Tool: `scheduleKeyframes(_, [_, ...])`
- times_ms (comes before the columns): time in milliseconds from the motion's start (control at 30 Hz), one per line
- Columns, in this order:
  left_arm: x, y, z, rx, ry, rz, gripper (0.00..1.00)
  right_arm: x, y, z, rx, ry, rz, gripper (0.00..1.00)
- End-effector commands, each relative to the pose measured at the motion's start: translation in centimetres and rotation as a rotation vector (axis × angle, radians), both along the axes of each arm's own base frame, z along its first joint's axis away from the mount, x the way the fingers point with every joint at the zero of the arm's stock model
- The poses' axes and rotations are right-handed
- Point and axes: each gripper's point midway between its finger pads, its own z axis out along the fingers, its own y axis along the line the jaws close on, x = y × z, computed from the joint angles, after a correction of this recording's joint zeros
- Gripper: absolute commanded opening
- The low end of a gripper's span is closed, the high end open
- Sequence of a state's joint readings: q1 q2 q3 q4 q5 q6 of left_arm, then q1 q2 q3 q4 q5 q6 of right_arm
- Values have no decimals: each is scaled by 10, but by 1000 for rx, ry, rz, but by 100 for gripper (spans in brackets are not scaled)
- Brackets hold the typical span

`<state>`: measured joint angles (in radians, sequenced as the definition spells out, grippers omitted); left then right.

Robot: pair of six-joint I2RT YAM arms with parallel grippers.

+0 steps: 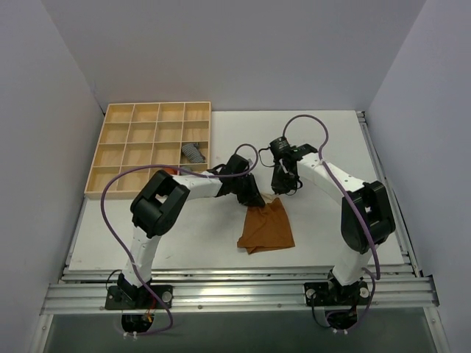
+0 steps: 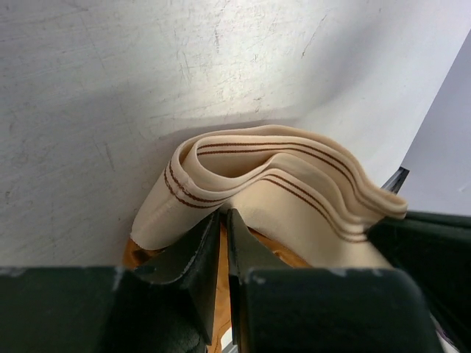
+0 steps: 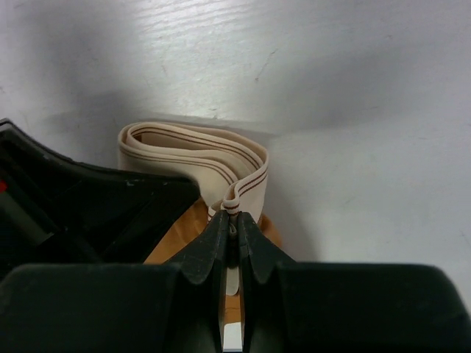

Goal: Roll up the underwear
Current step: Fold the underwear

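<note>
Walls point(image 1: 235, 51), pale grey, closed in three sides. Table point(image 1: 176, 235) — white, scuffed. Tray point(image 1: 121, 140), wooden, compartmented, stood far left. Underwear point(image 1: 266, 229) lay mid-table, band point(image 2: 294, 184) folded at its far end. Left gripper point(image 2: 223, 218) and right gripper point(image 3: 234, 220) — both pinched narrow on that end.

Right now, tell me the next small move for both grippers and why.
Probably keep the left gripper on the band while the right one opens, lets go and shifts its hold: left gripper and right gripper each pinch the folded band, the rest of the underwear lies flat.
</note>
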<state>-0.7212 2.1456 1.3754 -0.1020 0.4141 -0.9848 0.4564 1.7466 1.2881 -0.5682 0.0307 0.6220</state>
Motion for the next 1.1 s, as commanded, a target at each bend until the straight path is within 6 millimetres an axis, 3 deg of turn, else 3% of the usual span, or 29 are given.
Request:
scheduleKeyframes(0, [11, 5, -14, 59, -25, 34, 17, -7, 26, 19, 74, -20, 69, 0])
scheduleKeyframes(133, [9, 3, -16, 36, -9, 50, 17, -11, 52, 18, 167, -31, 116, 2])
scheduleKeyframes(300, [5, 5, -20, 39, 2, 57, 17, -8, 65, 24, 240, -96, 184, 25])
scheduleKeyframes(467, [2, 8, -25, 45, 17, 63, 17, -13, 54, 25, 260, -97, 242, 39])
scheduleKeyframes(633, [0, 9, -29, 53, 22, 63, 17, -18, 45, 55, 254, -169, 269, 45])
scheduleKeyframes(733, [0, 10, -32, 59, 25, 65, 17, -32, 36, 58, 243, -188, 294, 47])
scheduleKeyframes(933, [1, 10, -33, 65, 25, 62, 17, -66, -2, 28, 167, -152, 226, 51])
scheduleKeyframes(1067, [1, 12, -34, 85, 28, 52, 16, -73, -23, 18, 114, -134, 122, 53])
